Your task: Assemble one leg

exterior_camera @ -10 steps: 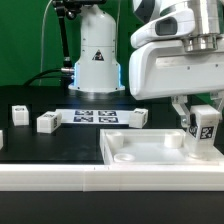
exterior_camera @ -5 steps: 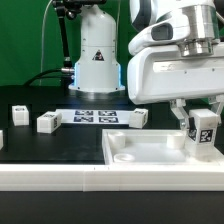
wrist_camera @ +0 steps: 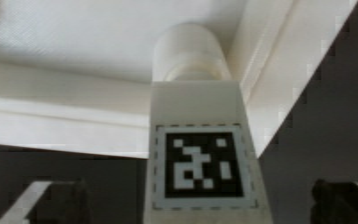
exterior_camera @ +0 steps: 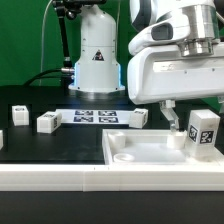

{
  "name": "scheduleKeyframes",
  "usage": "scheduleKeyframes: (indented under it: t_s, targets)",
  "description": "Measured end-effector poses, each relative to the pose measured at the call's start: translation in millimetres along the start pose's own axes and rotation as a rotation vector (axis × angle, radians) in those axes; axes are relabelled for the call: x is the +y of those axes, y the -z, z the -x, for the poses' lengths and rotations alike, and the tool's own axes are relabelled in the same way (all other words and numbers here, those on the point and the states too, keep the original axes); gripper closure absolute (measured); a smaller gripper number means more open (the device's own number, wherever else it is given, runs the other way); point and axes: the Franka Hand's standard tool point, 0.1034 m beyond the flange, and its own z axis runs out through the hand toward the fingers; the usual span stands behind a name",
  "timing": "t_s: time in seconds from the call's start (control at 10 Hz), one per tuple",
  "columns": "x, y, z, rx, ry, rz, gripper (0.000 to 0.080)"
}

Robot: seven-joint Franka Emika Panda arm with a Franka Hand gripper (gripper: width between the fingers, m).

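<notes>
Exterior view: the leg [exterior_camera: 203,131] stands at the exterior view's right, about upright with a tagged face toward the camera. Its lower end is over the near right corner of the large white panel [exterior_camera: 140,152]; whether that end rests on the panel I cannot tell. The hand [exterior_camera: 202,122] hangs around the leg beneath the bulky white wrist housing. One silver-grey finger [exterior_camera: 171,116] shows on the exterior view's left of the leg, with a gap between them.

In the wrist view the leg runs up the middle, its square lower end at the panel's round corner socket. The two fingers [wrist_camera: 37,203] sit off to either side, with dark space between each and the leg, so the hand is open and grips nothing.

The panel lies on the black worktop [exterior_camera: 30,150]. Behind it is the marker board [exterior_camera: 95,116]. Spare posts stand near the board: one just beside its right end [exterior_camera: 137,118], one off its left end [exterior_camera: 47,121], and another farther left [exterior_camera: 19,113].
</notes>
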Motion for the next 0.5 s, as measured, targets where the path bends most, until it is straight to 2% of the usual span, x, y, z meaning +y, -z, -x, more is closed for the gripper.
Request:
scheduleKeyframes:
  t_s: [0.4, 0.5]
  targets:
    - [0.0, 0.4, -0.4, 0.001, 0.000, 0.000, 0.0151]
    - [-1.8, 5.1, -3.2, -0.011, 0.004, -0.002, 0.0151]
